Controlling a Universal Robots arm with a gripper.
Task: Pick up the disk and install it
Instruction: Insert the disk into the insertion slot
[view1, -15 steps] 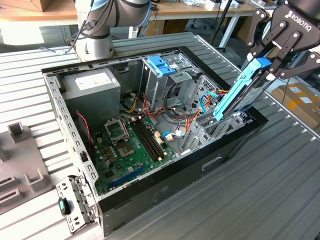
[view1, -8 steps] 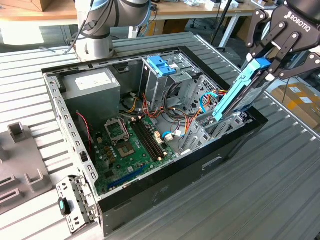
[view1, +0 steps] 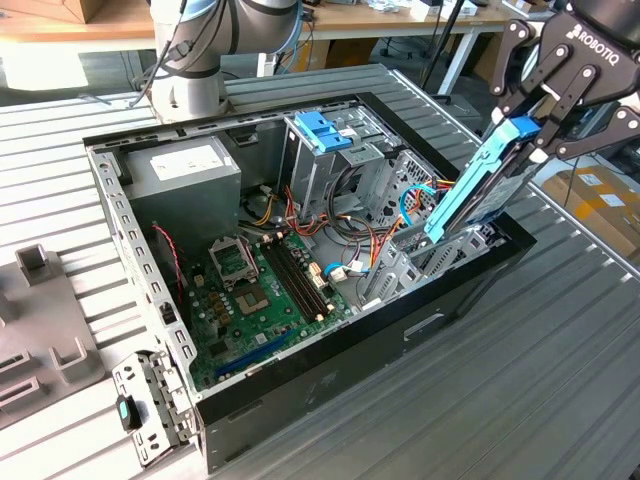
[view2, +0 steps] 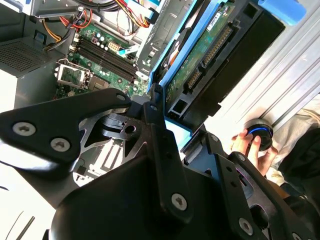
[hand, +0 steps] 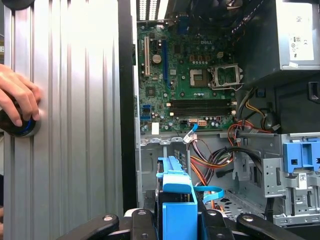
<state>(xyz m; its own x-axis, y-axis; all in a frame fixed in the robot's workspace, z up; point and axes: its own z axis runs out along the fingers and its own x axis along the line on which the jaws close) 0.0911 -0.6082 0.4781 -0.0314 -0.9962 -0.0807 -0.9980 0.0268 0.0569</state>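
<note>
The disk (view1: 478, 190) is a flat drive with blue rails along its sides. It stands steeply tilted at the exterior view's right end of the open computer case (view1: 300, 375). Its lower end dips into the metal bay (view1: 420, 255) there. My gripper (view1: 532, 132) is shut on the disk's upper end, with a black finger on either side. The second wrist view shows the disk's green circuit-board face (view2: 200, 65) running away from the fingers (view2: 150, 112). In the first wrist view its blue rail (hand: 176, 197) sits between the gripper's two fingers, above the bay.
Inside the case lie the motherboard (view1: 260, 290), a grey power-supply box (view1: 185, 165), bundled cables (view1: 345, 225) and a drive cage with a blue handle (view1: 322, 130). A person's hand (hand: 17, 102) rests on a black knob beside the case. A grey fixture (view1: 40, 330) sits at the exterior view's left.
</note>
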